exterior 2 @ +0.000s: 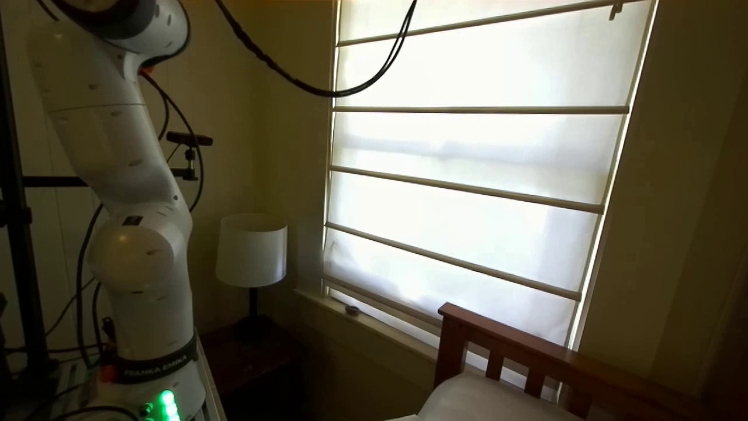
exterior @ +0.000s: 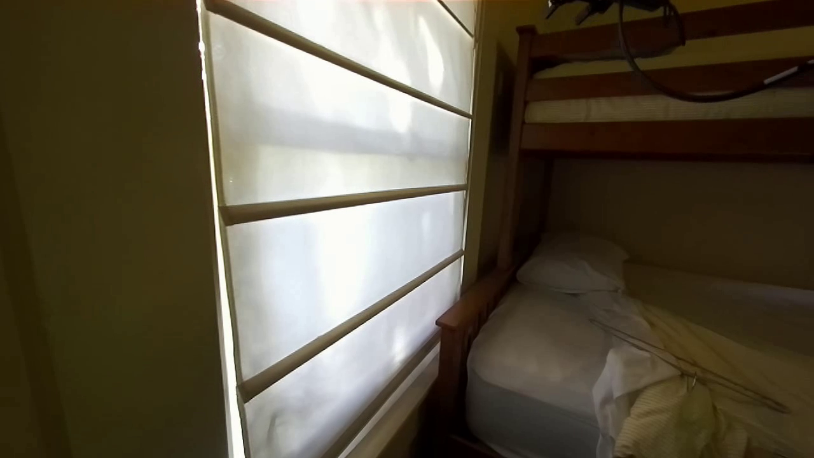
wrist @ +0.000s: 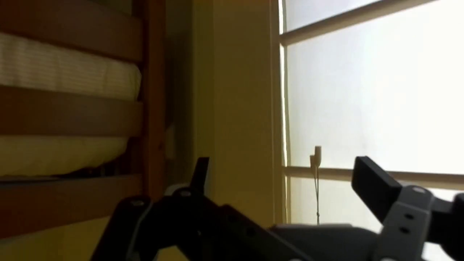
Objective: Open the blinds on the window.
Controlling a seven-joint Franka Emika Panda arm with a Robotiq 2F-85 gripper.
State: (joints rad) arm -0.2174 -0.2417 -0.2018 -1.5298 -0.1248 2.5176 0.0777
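The blinds are a cream-white fabric shade with thin ribs, hanging lowered over the window in both exterior views (exterior: pixel 343 248) (exterior 2: pixel 467 228). The glass is hidden behind them; the window sill (exterior 2: pixel 374 332) shows below. The wrist view is upside down. There, the blinds (wrist: pixel 355 94) fill the right side. A pull cord with two small tassels (wrist: pixel 317 156) shows in front of them, between my fingers in the picture but apart from them. It also shows at the top of an exterior view (exterior 2: pixel 615 10). My gripper (wrist: pixel 282 168) is open and empty. Dark gripper parts (exterior: pixel 579 9) show at the top edge of an exterior view.
A wooden bunk bed (exterior: pixel 661 137) stands beside the window, with white bedding and a wire hanger (exterior: pixel 693 375) on the lower bunk. Its end rail (exterior 2: pixel 514 336) stands before the blinds. A lamp (exterior 2: pixel 252 251) stands near the arm base. A black cable (exterior 2: pixel 315 88) loops overhead.
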